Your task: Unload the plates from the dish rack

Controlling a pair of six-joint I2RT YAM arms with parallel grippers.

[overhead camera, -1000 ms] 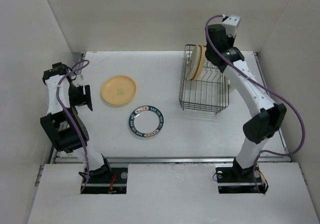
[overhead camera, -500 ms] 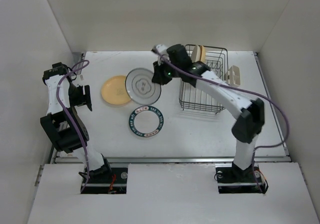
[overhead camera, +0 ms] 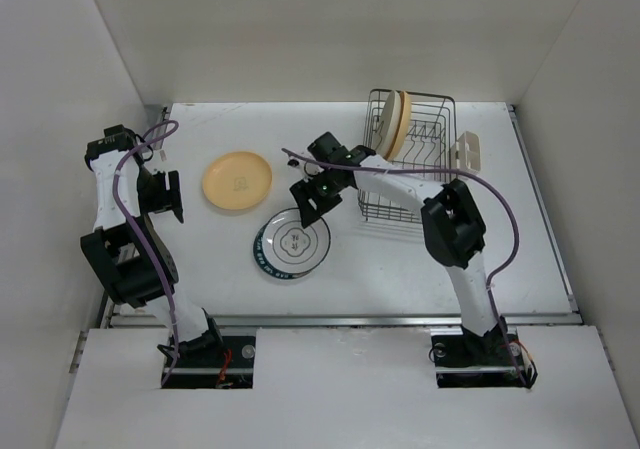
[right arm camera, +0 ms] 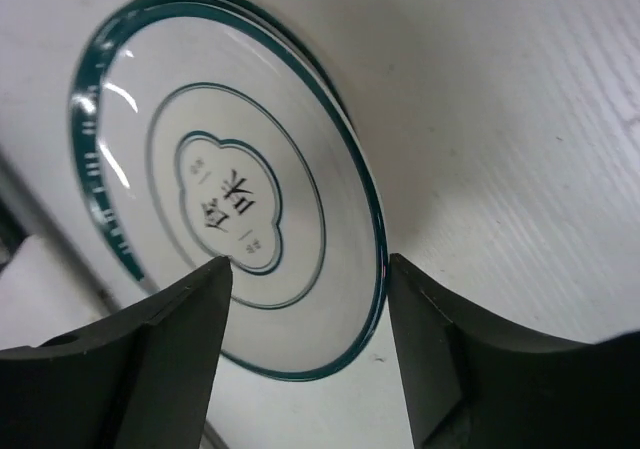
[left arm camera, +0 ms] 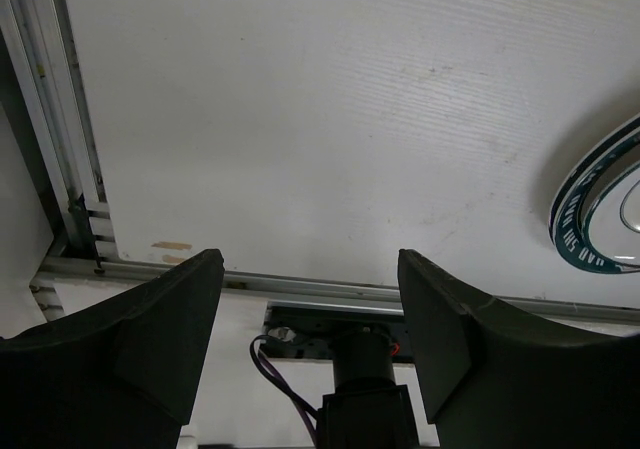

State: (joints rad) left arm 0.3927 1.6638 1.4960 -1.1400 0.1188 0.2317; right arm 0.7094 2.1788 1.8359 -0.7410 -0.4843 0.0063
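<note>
A white plate with a dark ring and centre motif (overhead camera: 288, 242) (right arm camera: 228, 201) lies on a like plate in the table's middle. My right gripper (overhead camera: 304, 212) (right arm camera: 308, 269) stands open, its fingers on either side of this plate's near rim with gaps showing. A yellow-orange plate (overhead camera: 237, 181) lies flat to the left. The dark wire dish rack (overhead camera: 420, 184) at the back right holds upright cream and yellow plates (overhead camera: 395, 124). My left gripper (overhead camera: 168, 194) (left arm camera: 308, 264) hangs open and empty near the left edge.
A cream cup holder (overhead camera: 468, 152) hangs on the rack's right side. White walls close in the table on three sides. A metal rail (left arm camera: 300, 291) runs along the near edge. The ringed plate's rim (left arm camera: 600, 209) shows at the right of the left wrist view.
The right arm swung from the rack to the table's middle with the white motif plate, set it on the ringed plate, and its jaws opened. The left arm has not moved.
</note>
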